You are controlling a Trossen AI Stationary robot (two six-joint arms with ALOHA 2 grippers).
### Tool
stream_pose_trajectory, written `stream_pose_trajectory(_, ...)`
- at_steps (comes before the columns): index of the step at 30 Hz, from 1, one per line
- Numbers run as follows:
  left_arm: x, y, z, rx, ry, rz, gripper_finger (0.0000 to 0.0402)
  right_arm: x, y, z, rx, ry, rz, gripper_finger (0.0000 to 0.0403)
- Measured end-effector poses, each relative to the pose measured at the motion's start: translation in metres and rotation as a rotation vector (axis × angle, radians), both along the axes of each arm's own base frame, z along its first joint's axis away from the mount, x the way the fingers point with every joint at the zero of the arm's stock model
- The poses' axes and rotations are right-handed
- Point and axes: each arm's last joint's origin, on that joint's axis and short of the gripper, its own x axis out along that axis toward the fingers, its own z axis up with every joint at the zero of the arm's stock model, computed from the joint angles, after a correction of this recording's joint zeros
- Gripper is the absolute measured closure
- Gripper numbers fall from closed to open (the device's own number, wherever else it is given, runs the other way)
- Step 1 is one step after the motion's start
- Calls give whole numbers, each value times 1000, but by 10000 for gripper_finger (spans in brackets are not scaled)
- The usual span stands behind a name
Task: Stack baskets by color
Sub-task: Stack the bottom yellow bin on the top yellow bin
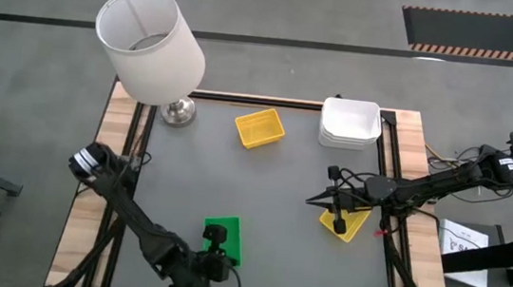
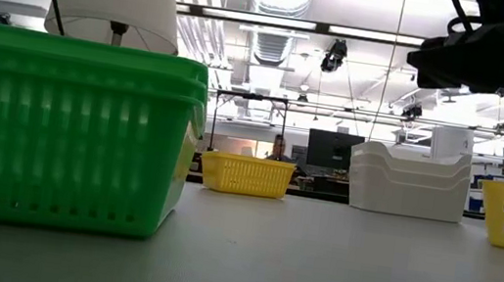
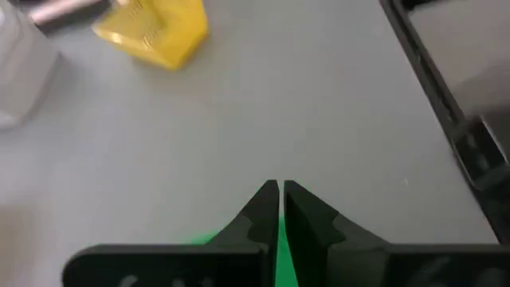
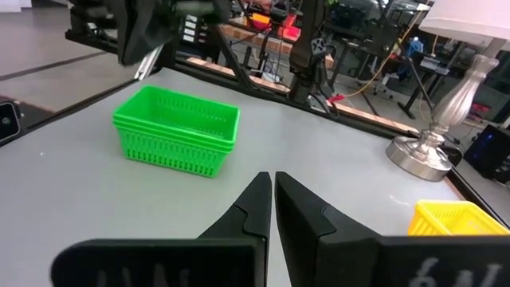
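Observation:
A stack of green baskets (image 1: 227,238) (image 4: 177,130) rests on its base near the table's front edge. My left gripper (image 3: 280,191) (image 1: 216,235) hovers over it, shut and holding nothing; the right wrist view shows it clear above the stack. One yellow basket (image 1: 259,128) sits at the far middle. A second yellow basket (image 1: 347,224) lies at the right, under my right gripper (image 1: 314,200) (image 4: 273,179), which hangs above the table, shut and holding nothing. A stack of white baskets (image 1: 350,122) stands at the far right.
A lamp with a white shade (image 1: 149,44) and a metal base (image 1: 180,112) stands at the far left corner. Black rails (image 1: 388,148) run along the table's sides. Bare grey table (image 1: 280,194) lies between the baskets.

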Motion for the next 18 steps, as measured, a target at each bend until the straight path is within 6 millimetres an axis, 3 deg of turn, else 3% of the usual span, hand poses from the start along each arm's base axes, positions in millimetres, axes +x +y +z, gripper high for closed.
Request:
stream_pose_trajectory(5, 17, 24, 14, 58, -38, -21, 396, 0, 0, -1, -1, 8, 0, 390)
stream_pose_trajectory(13, 44, 70, 9, 107, 83, -203, 396, -2, 0, -8, 16, 92, -6, 390)
stream_pose_trajectory(18, 49, 101, 8, 155, 124, -273, 396, -3, -1, -12, 116, 154, -30, 390)
